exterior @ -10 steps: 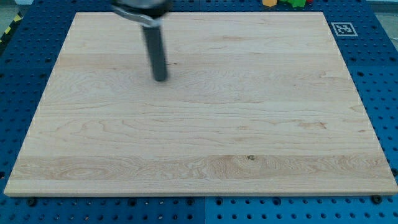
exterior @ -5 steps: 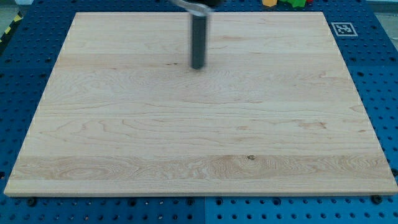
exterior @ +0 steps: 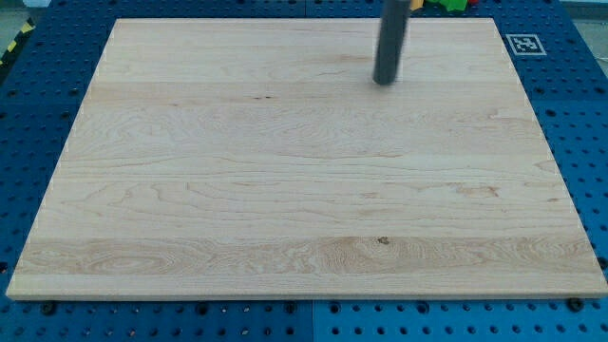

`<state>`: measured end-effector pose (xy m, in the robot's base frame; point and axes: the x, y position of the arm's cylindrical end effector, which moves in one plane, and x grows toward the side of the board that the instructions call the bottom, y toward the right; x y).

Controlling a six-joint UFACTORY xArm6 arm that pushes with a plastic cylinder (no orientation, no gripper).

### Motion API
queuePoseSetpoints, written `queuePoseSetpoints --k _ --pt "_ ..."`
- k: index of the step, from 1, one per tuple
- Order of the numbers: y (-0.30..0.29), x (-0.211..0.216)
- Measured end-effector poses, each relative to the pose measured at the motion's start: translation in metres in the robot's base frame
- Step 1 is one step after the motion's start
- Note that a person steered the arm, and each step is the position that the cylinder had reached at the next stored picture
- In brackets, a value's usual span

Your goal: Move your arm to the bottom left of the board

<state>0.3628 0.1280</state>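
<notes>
We found my tip (exterior: 384, 82) near the wooden board (exterior: 285, 209) top, touching nothing; yellow (exterior: 415, 5) and green (exterior: 452, 4) blocks lay beyond.

My tip (exterior: 385, 82) moves just above the wooden board (exterior: 285, 209) near the view's top, a little to the right of the middle. Behind the top edge of the board, partly cut by the frame, there are a yellow block (exterior: 415, 5) and a green block (exterior: 452, 4), just beside the rod. A black-and-white marker (exterior: 524, 44) lies beside the board's top right corner.
</notes>
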Motion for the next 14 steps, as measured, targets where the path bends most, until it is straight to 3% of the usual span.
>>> queuePoseSetpoints --k 1,2,3,5,6,7,8,10,11,12,13,14 --pt "0.081 0.103" --pt "0.071 0.193" --pt "-0.004 0.142" --pt "0.013 -0.065" --pt "0.003 0.008" --pt "0.000 0.134" --pt "-0.050 0.149" --pt "-0.083 0.062" --pt "-0.080 -0.016" --pt "-0.050 -0.040" --pt "-0.047 0.004" --pt "-0.045 0.086"
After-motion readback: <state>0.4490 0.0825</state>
